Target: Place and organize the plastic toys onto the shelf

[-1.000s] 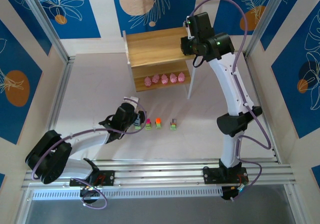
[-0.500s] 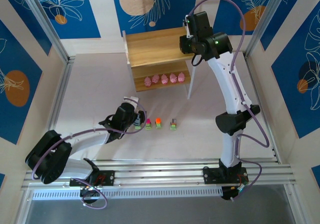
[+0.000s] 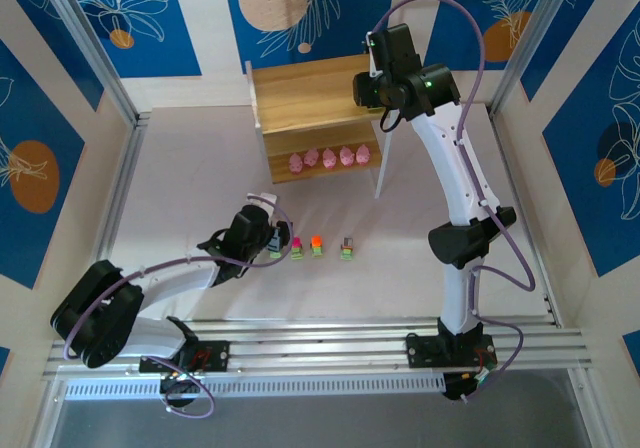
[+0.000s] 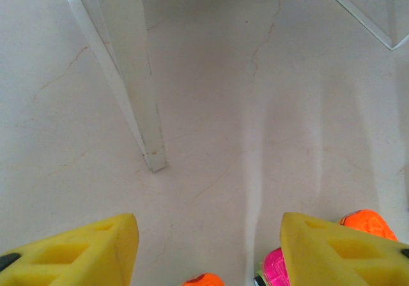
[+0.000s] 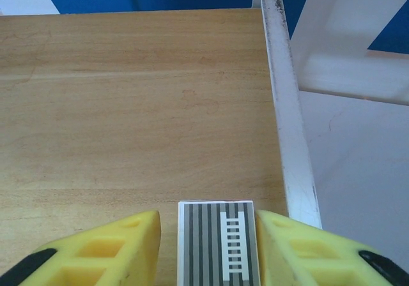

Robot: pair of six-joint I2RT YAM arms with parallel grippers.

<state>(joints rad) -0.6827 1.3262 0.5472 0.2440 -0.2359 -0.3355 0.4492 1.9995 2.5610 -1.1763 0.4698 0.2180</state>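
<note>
The wooden shelf (image 3: 305, 93) stands at the back of the table. Several pink blob toys (image 3: 328, 157) sit in a row on its lower tier. My right gripper (image 5: 208, 223) is over the top tier's right end, open, with a grey striped blocky toy (image 5: 216, 242) resting on the wood between its fingers and a gap on the left side. Four car-like toys (image 3: 317, 246) stand in a row on the table. My left gripper (image 4: 208, 235) is open low over that row's left end, with an orange-topped toy (image 4: 203, 279) between its fingers and a magenta-topped one (image 4: 275, 270) by the right finger.
A white shelf leg (image 4: 137, 94) stands ahead of the left gripper. The shelf's white side rail (image 5: 287, 120) runs just right of the grey toy. Blue patterned walls and metal rails (image 3: 310, 343) bound the table.
The right gripper's jaws have spread apart around the grey toy, and that arm shifted slightly left. The left arm has not moved.
</note>
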